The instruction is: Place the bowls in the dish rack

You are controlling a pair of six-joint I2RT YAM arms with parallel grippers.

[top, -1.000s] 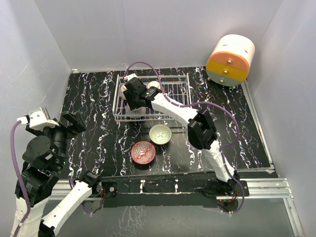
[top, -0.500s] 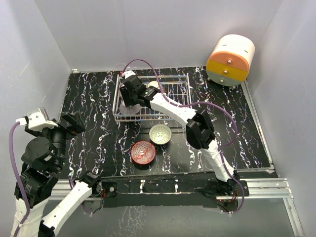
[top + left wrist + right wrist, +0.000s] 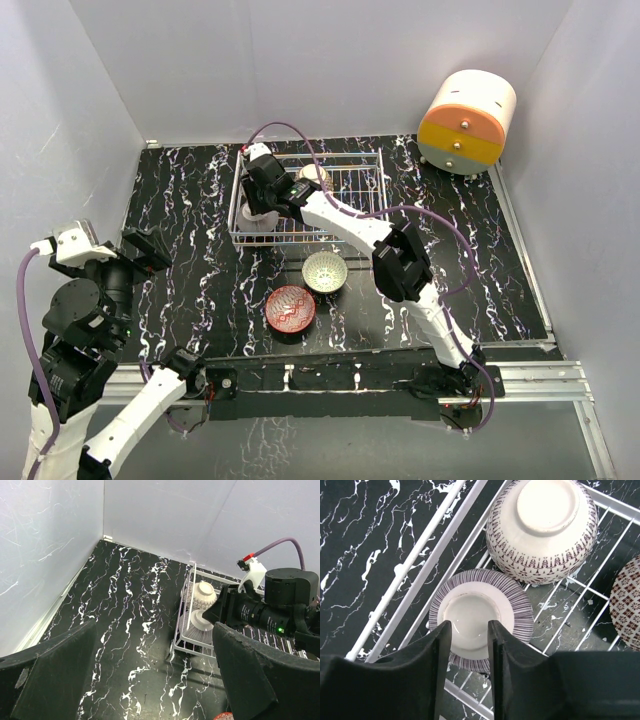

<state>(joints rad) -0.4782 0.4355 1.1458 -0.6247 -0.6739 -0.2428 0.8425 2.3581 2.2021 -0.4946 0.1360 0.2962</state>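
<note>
Dish rack [image 3: 358,190]: placed upper centre of the overhead frame. Striped bowl [image 3: 515,610] and patterned bowl [image 3: 542,525] are set upturned at its left end.
Red bowl [image 3: 290,308] and pale green bowl [image 3: 325,271]: left on the counter [image 3: 200,200], centre frame.
Right hand [image 3: 469,630]: narrowly parted above the striped bowl, nothing gripped.
Left hand [image 3: 152,630]: spread wide, lower left.

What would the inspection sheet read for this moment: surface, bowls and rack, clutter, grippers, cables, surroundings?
Surface: table, black with white veining.
Job's things: dish rack holds the striped bowl and patterned bowl, both upside down, plus a third bowl at the frame edge. The green bowl and red bowl sit upright on the table.
Clutter: drawer unit, far right corner.
Grippers: left gripper wide open, empty; right gripper narrowly parted above the striped bowl.
Cables: right arm's cable arcs by the rack's far edge; left arm's cable hangs alongside that arm.
Surroundings: pale walls; nothing else seen.
</note>
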